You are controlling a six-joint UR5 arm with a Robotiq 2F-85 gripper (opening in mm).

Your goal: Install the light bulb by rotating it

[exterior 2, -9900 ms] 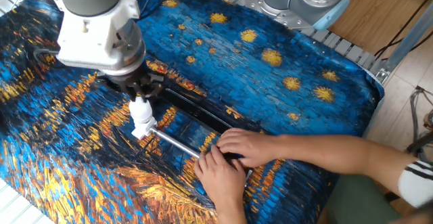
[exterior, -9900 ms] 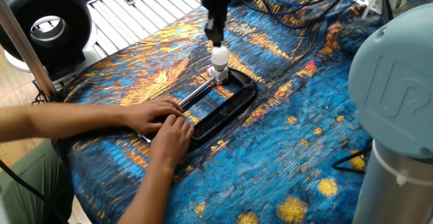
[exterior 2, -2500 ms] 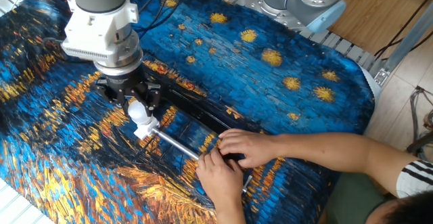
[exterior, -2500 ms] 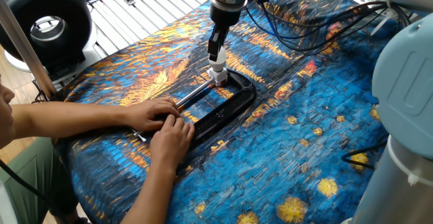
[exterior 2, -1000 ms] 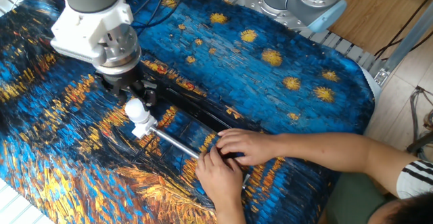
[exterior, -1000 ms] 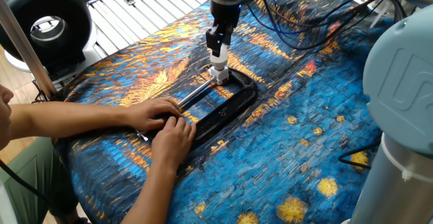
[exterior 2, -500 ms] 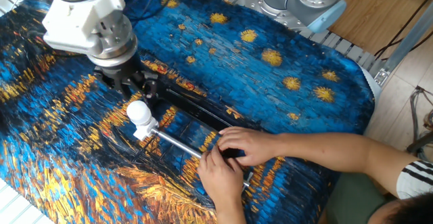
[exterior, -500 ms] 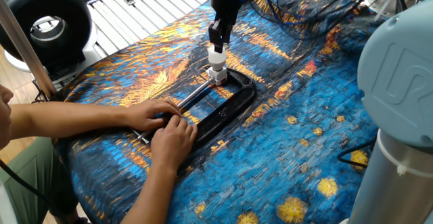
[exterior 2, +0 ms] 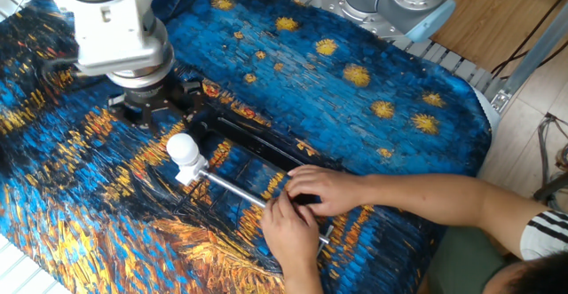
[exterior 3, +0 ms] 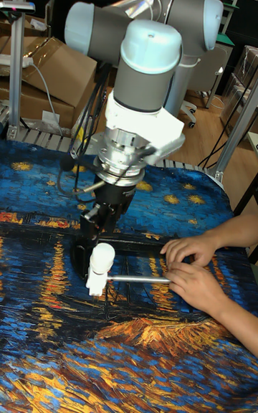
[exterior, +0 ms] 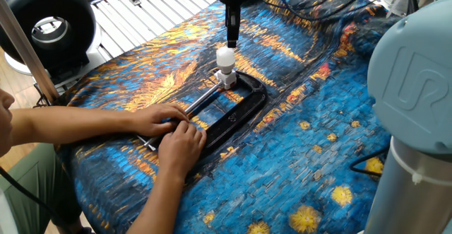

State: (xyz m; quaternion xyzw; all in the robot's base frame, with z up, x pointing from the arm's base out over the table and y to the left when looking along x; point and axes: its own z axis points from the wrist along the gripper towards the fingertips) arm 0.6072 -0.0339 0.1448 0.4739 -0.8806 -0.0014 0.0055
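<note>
The light bulb is small and matte white. It stands upright in a white blocky socket base at the end of a black C-clamp. My gripper hangs just above the bulb, apart from it. It is open, with nothing between its fingers. A person's two hands press on the clamp's screw end.
A painted blue and orange cloth covers the table. A black ring-shaped device stands at the far left corner. My arm's pale base fills the right edge. Cardboard boxes sit behind the table.
My gripper held the bulb one second ago. It has since let go, opened and moved slightly sideways. The bulb stays in the socket and the hands have not moved.
</note>
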